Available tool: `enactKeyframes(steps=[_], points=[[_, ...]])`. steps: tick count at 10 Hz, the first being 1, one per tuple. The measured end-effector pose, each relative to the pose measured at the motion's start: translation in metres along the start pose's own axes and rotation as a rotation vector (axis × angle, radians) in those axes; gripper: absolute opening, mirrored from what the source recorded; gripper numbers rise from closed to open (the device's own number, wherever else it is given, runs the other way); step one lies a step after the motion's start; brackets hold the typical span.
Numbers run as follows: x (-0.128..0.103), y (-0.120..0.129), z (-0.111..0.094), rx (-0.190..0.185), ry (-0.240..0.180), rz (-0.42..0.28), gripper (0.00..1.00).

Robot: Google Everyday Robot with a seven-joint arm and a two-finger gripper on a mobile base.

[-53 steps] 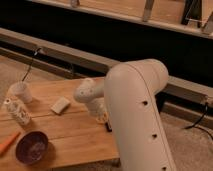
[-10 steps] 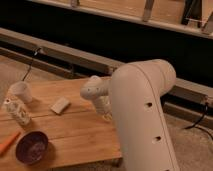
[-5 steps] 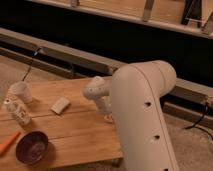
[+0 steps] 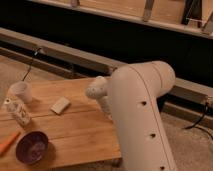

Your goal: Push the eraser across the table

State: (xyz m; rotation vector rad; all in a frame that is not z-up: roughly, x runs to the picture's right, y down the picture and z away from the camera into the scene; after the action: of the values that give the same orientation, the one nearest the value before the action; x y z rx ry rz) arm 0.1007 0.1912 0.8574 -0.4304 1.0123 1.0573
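At the near left corner of the counter point(image 4: 80, 132) stand a purple bowl point(image 4: 32, 148) and an orange stick point(image 4: 8, 143). Behind them a patterned bottle point(image 4: 17, 111) stands by the left edge. The eraser point(image 4: 60, 105) lies flat mid-counter. The end effector point(image 4: 106, 113) hangs near the right edge, apart from the eraser; whether it is spread I cannot tell. A white cup point(image 4: 21, 91) stands at the far left corner.

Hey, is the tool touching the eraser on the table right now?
Apart. The camera view shows bare planks of the table between the eraser and the tool, which is low over the table's right end in the picture.
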Motion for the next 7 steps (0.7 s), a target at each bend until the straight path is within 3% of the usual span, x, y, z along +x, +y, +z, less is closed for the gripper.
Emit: enactKeyframes(steps=[2, 3, 4, 5, 6, 7], points=[[0.019, -0.036, 0.017, 0.056, 0.057, 0.036, 0.0], [0.052, -0.075, 0.035, 0.097, 0.126, 0.099, 0.0], [0.083, -0.101, 0.047, 0.11, 0.175, 0.163, 0.0], [0.105, -0.118, 0.055, 0.113, 0.207, 0.209, 0.0], [0.137, -0.141, 0.064, 0.09, 0.239, 0.308, 0.02], [0.143, -0.146, 0.065, 0.063, 0.235, 0.353, 0.05]])
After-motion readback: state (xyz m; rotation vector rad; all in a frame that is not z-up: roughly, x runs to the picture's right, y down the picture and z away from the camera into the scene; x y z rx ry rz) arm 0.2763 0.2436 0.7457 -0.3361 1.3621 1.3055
